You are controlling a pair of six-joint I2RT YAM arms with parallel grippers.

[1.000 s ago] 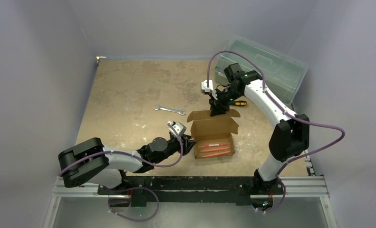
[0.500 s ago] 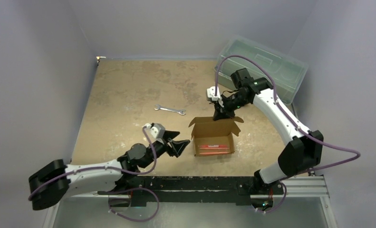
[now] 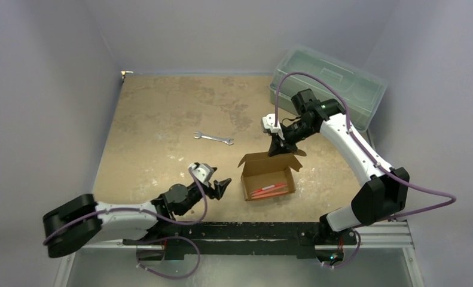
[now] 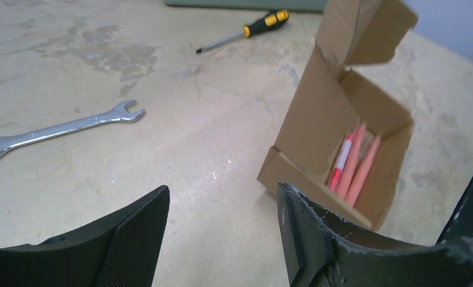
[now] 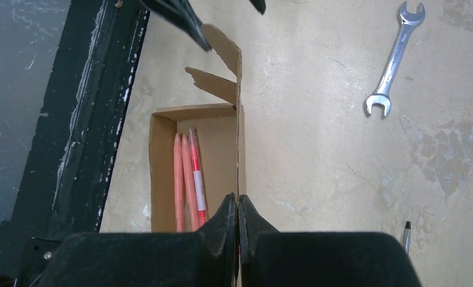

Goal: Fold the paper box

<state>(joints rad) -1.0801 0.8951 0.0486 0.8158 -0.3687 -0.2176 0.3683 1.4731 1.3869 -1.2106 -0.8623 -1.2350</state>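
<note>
You've got the paper box (image 3: 264, 175) on the table (image 3: 162, 113) near the front edge, right of centre, btwn your two arms. It's not folded shut: the tray is formed w/ its walls up and the lid stands roughly upright off the far side. Small flaps stick out at the lid's corners. A few pink pens (image 3: 268, 191) lie side by side on the tray floor.

Your R gripper (image 3: 275, 149) reaches in from the far side and is clenched on the lid's top edge. The R wrist cam shows both fingers (image 5: 225, 218) pinched tight w/ the thin cardboard btwn them, and the tray and pens below.

Your L gripper (image 3: 220, 186) is released, jaws apart, w/ nothing btwn them. It sits low over the table just left of the box, pointing at it but not touching.

A wrench (image 3: 213, 138) lies flat beyond the L gripper, well apart from the box. A screwdriver (image 4: 246, 31) w/ a black-yellow handle lies farther back. It's near the green-tinted lidded bin (image 3: 332, 81) at the far right corner.
</note>
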